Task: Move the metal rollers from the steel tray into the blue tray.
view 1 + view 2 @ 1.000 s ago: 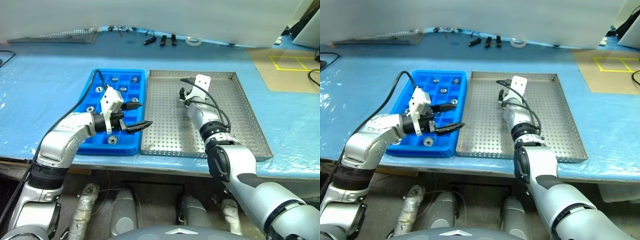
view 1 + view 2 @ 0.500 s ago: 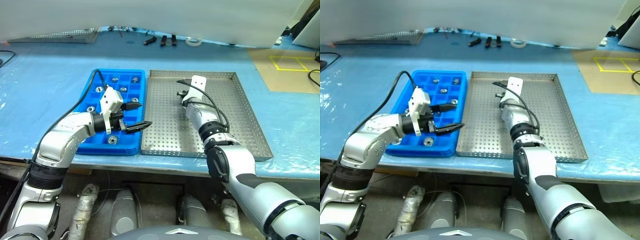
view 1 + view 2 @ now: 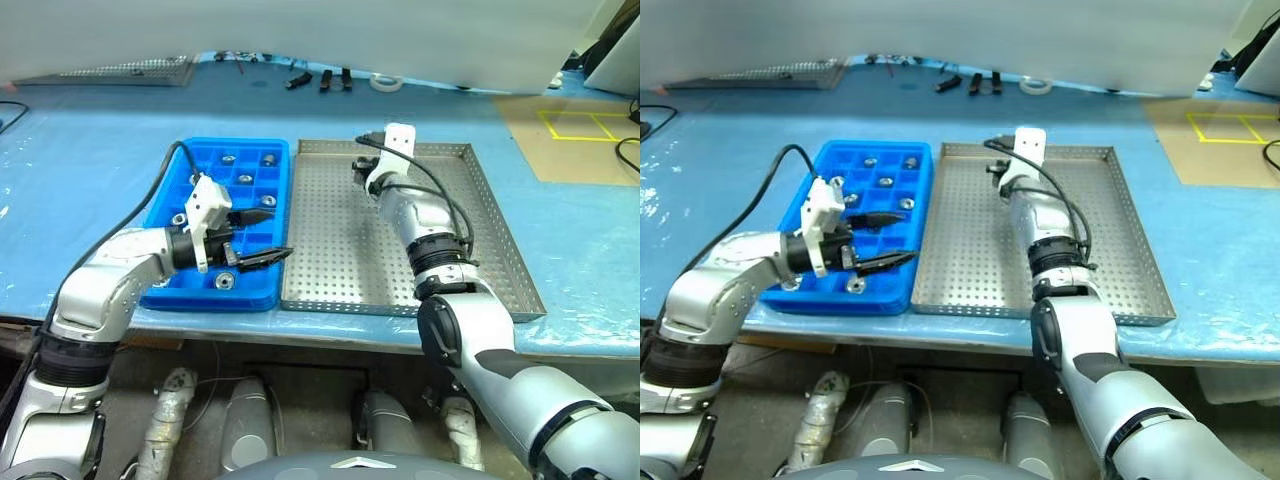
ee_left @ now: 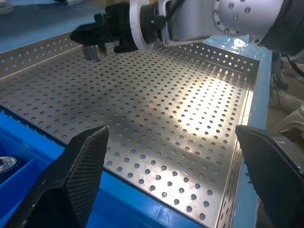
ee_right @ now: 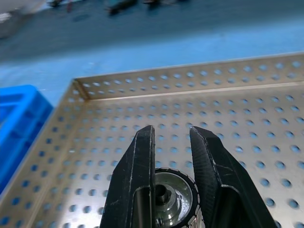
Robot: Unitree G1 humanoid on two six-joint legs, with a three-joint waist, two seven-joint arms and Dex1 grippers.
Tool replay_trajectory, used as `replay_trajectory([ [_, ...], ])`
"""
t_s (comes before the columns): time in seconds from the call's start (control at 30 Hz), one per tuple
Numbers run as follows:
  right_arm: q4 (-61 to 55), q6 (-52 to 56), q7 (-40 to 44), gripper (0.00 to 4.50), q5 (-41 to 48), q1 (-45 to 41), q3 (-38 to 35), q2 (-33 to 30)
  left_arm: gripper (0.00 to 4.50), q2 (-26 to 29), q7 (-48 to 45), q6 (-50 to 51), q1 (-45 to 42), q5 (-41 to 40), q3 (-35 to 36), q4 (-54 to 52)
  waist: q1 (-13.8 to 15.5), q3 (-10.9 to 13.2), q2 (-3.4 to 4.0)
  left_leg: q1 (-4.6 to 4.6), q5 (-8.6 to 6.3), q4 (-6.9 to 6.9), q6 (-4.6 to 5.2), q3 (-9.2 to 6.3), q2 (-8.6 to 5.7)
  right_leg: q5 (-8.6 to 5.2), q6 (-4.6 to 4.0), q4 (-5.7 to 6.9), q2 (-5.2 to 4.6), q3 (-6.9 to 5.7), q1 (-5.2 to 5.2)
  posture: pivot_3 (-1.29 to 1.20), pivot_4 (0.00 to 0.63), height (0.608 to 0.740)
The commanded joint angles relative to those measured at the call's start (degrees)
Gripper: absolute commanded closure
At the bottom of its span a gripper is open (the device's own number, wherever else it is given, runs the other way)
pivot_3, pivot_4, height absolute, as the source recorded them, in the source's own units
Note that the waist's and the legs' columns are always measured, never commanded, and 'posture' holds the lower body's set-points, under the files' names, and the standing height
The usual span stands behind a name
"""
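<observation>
My right gripper (image 5: 171, 134) is shut on a shiny metal roller (image 5: 174, 196) with a dark centre hole. It holds the roller a little above the perforated floor of the steel tray (image 3: 340, 255), near the tray's far left corner. The left wrist view shows the same roller (image 4: 93, 51) hanging clear of the floor. My left gripper (image 3: 268, 237) stands open and empty over the front right edge of the blue tray (image 3: 170, 188). Several rollers (image 3: 246, 180) lie in the blue tray's compartments.
A black cable runs from my left wrist across the blue tray's left rim. Small black tools (image 3: 325, 78) and a tape roll (image 3: 387, 82) lie at the back of the blue-covered table. A wire rack (image 3: 120, 70) sits far back left.
The right gripper closed on the roller and lifted it off the steel tray's floor, toward the far left corner. The left gripper drew back a little to the left, still open.
</observation>
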Motion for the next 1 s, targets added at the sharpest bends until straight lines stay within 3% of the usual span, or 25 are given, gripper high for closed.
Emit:
replay_trajectory([
  [0.03,-9.83,7.28,10.83,3.78,2.90,0.82,4.84,-0.43,0.00,1.91,-0.14,1.41,2.65,-2.92,4.38,-4.15,0.00,0.00,0.00,0.01,0.00,-0.01,0.00,0.00,-0.01,0.00,0.00,0.00,0.00,-0.01,0.00,0.24,0.150,0.740],
  [0.2,-22.24,16.56,25.66,3.78,6.59,6.03,12.94,-1.81,0.00,3.71,1.95,3.33,10.41,-5.21,9.23,-10.03,1.11,0.00,0.00,0.02,-0.01,-0.13,0.02,-0.04,0.04,-0.04,-0.05,-0.11,0.01,-0.23,0.01,0.31,0.150,0.740],
  [0.43,-28.95,21.41,39.21,3.78,9.01,9.06,20.94,-4.43,0.00,3.74,6.55,5.54,21.54,-8.94,16.08,-18.80,4.60,0.01,0.02,-0.01,-0.14,-0.22,0.23,-0.11,0.09,-0.10,-0.10,-0.13,0.00,-0.26,0.02,0.43,0.150,0.740],
  [0.7,-27.85,18.79,42.16,3.78,6.23,9.87,25.26,-5.20,0.00,2.86,11.09,5.70,27.41,-11.19,18.12,-23.89,9.08,0.02,0.03,0.03,-0.16,-0.24,0.24,-0.16,0.10,-0.34,0.29,-0.05,-0.01,-0.18,0.05,0.49,0.150,0.740],
  [1.0,-22.79,14.29,39.95,3.78,3.28,8.87,24.04,-4.20,0.00,4.02,11.94,5.20,26.41,-11.45,17.28,-23.27,11.06,0.02,0.04,0.02,-0.16,-0.24,0.24,-0.17,0.09,-0.34,0.30,-0.02,0.03,-0.11,0.00,0.47,0.150,0.740],
])
